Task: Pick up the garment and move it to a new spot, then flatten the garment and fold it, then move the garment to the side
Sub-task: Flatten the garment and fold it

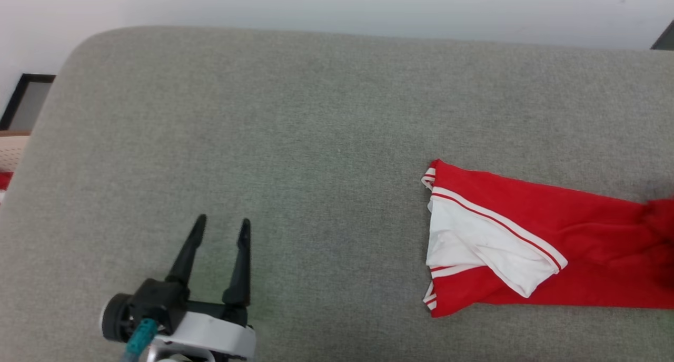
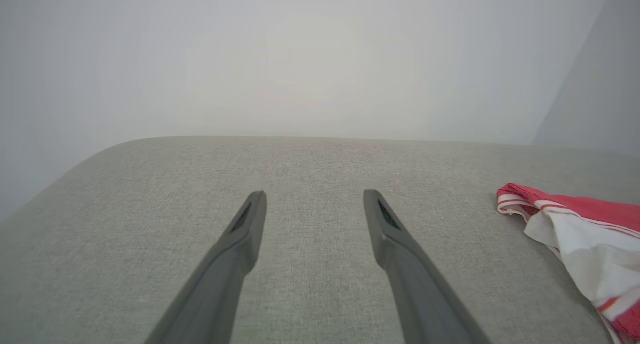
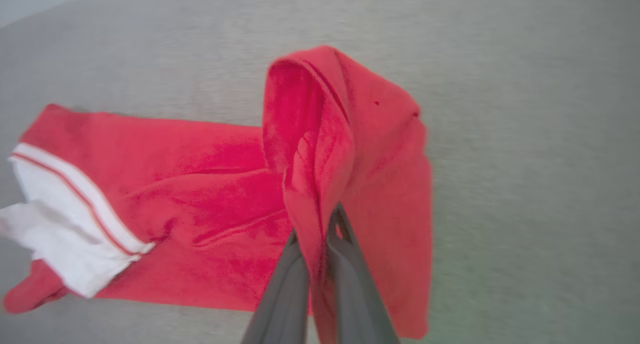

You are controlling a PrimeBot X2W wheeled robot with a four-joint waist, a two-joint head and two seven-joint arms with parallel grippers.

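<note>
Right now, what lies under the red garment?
The garment lies on the grey cushion, which shows around it. One bunched end is raised, pinched in the right gripper. The cushion directly beneath is covered, so anything there cannot be seen.

Grey fabric surface point(image 1: 263, 114) below a pale wall point(image 1: 337, 3).

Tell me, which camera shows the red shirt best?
The right wrist view: nearly the whole shirt is in it, with a red fold raised and pinched in the shut right tool. The head view cuts it off at the right edge; the left wrist view catches its sleeve end.
</note>
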